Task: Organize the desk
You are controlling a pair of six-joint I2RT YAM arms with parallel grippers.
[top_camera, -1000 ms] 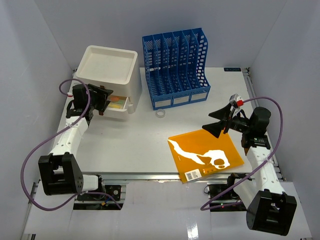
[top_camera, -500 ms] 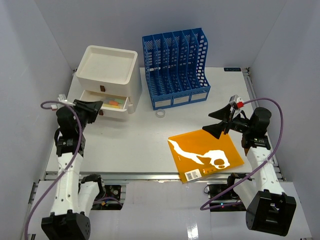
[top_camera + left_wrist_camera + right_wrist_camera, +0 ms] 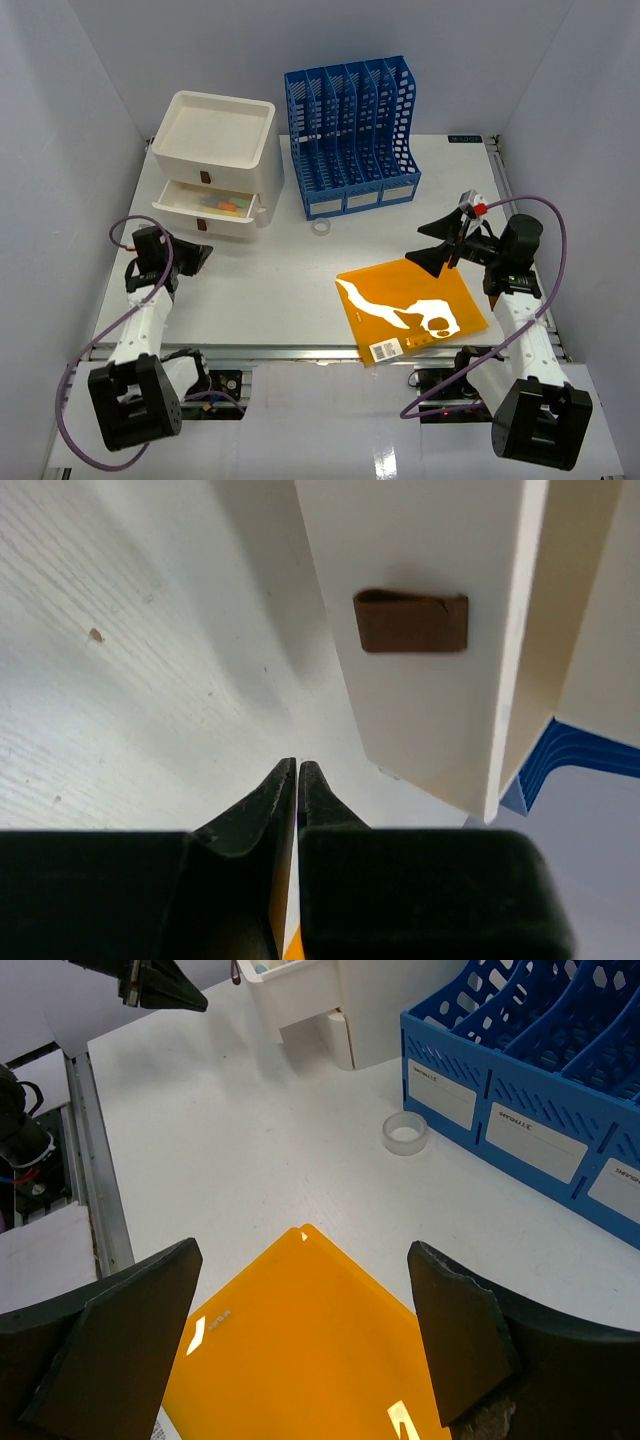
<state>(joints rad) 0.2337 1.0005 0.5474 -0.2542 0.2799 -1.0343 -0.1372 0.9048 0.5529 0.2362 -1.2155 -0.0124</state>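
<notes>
Lower right, on the white table [image 3: 270,290]: orange folder [image 3: 410,310] lying flat, right tool [image 3: 430,245] spread above its far corner. Mid-left: left tool [image 3: 298,768] pressed together, empty, facing the drawer unit [image 3: 215,165]. Probable step: working the open drawer with the left tool; next, a move toward the drawer front.

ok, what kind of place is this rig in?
Probably a lab test cell staged as an office desk: a white desk boxed in by plain walls, carrying a blue file rack, a drawer unit and an orange folder.
</notes>
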